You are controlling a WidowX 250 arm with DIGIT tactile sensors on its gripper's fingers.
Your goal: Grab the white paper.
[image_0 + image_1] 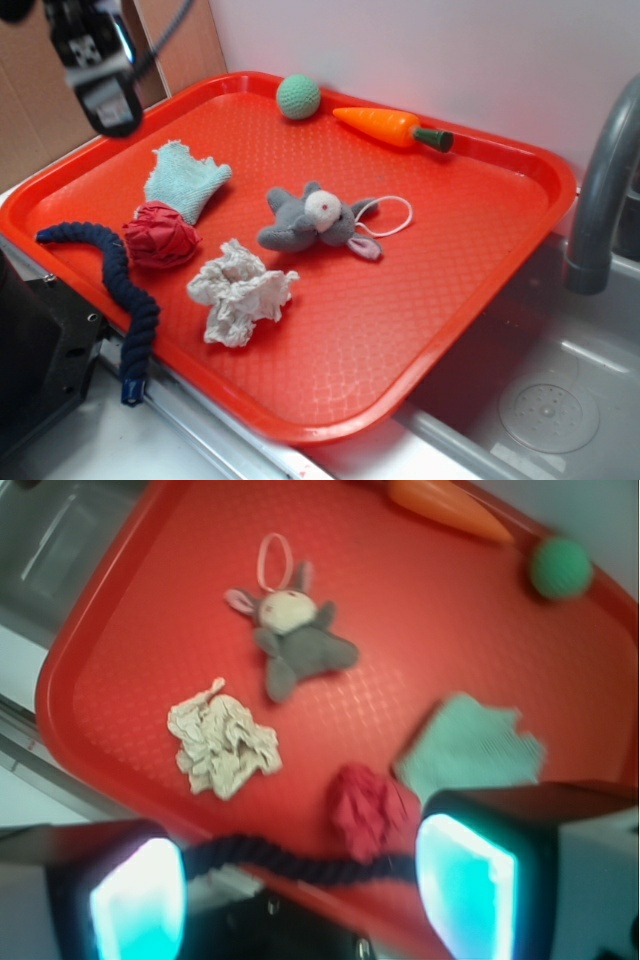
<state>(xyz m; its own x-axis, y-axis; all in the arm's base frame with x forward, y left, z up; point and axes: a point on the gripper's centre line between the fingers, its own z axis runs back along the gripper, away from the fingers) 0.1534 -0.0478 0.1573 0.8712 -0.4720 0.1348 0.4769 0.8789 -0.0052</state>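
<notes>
The paper [241, 291] lies on the red tray [470, 250], in its near-left part, close to the front rim. It is a crumpled off-white wad with nothing touching it. In the exterior view its long axis runs roughly from upper left to lower right across the tray, with a ragged lobe drooping toward the front rim; the shape is too lumpy to give it a clear pointing end. In the wrist view the paper [222, 744] sits left of centre, with a thin twisted tail sticking out at its upper right.

The red ball [160, 234] lies just beside it on the left, apart from it. The grey plush [312, 220] lies near it toward the tray's middle, white loop trailing right. The cloth [184, 178] touches the red ball from behind. A dark blue rope [115, 285] curls over the tray's left rim. A green ball [298, 96] and a carrot [390, 126] rest by the far rim. A grey faucet [600, 190] rises at the right.

The end effector [98, 60] hangs above the tray's far-left corner, well apart from the paper. In the wrist view the end effector [300, 890] stands wide and holds nothing, with the rope and red ball seen between its fingers [135, 900].
</notes>
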